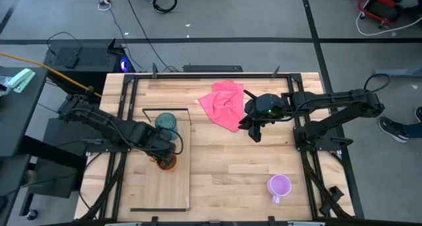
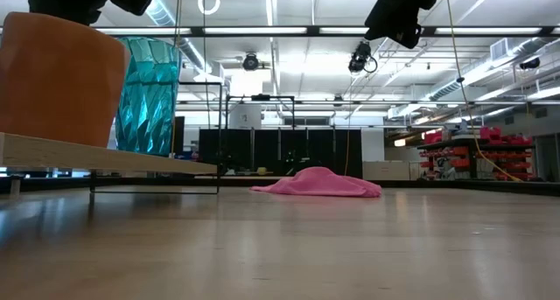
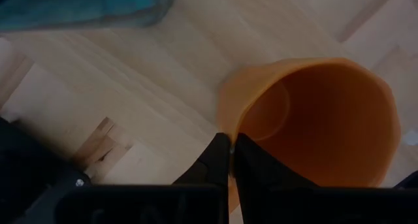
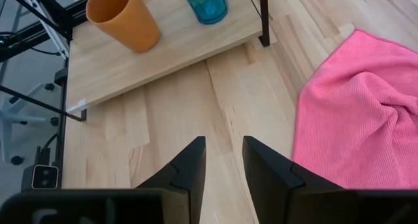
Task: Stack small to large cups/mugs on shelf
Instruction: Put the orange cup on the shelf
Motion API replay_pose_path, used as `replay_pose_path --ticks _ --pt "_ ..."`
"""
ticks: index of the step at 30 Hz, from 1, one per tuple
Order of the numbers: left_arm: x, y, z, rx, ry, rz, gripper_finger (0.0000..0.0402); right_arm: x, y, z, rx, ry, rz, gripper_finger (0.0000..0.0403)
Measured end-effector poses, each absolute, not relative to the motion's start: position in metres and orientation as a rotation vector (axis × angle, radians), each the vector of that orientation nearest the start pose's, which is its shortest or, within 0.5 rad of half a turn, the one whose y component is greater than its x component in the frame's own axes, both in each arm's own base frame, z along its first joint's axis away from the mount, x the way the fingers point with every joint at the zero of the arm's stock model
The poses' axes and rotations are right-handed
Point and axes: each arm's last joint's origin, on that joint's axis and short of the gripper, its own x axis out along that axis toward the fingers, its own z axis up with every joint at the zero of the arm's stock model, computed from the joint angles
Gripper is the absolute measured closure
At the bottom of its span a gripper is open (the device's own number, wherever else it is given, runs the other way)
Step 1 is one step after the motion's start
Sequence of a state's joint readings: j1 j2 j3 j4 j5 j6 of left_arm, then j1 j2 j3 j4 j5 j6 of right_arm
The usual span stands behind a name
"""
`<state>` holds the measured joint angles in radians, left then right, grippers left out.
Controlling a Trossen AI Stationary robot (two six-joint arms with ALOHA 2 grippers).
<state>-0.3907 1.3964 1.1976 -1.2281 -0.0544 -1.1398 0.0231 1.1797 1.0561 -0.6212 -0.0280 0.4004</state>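
On the shelf (image 1: 178, 186), the long light-wood plank with a thin black wire frame at its far end, the left claw (image 3: 231, 145) is pinched tight on the rim of the orange mug (image 3: 320, 126), one finger inside and one outside. A rim pinch of this kind probably keeps the mug upright while it is set next to the tumbler, and would let the claw lift straight off without knocking either vessel. The orange mug stands upright on the plank, opaque and smooth-walled, flaring slightly toward its mouth; a handle shows at one side.

Just beyond the mug, toward the shelf's wire-frame end, stands the teal tumbler (image 1: 165, 121). It is taller than the mug, translucent, with a faceted wall that catches the light. The two are close neighbours on the plank; whether they touch cannot be told.

Well away from the shelf, near the front edge of the surface (image 1: 264, 153), the lilac mug (image 1: 279, 185) sits alone, handle visible, not yet brought over. It looks to be the last piece to place.

Farther from the shelf, the right claw (image 4: 221, 160) hangs above bare wood beside a crumpled pink cloth (image 1: 224, 103), its fingers parted and empty, apparently waiting for its turn.
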Motion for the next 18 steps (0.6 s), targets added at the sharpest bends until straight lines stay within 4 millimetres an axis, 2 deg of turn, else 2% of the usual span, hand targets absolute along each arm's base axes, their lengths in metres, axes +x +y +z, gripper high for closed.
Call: replay_pose_path --ticks 5,12,18 --pt "0.223 -0.09 0.277 -0.596 1.355 0.51 0.0387 0.241 0.009 0.311 0.375 0.747 -0.089 0.0294" --pt "0.232 -0.095 0.266 -0.515 1.422 0.458 0.0387 0.241 0.012 0.311 0.366 0.75 -0.075 0.0294" --pt "0.23 -0.093 0.266 -0.521 1.431 0.477 0.0387 0.24 0.011 0.311 0.365 0.75 -0.078 0.0294"
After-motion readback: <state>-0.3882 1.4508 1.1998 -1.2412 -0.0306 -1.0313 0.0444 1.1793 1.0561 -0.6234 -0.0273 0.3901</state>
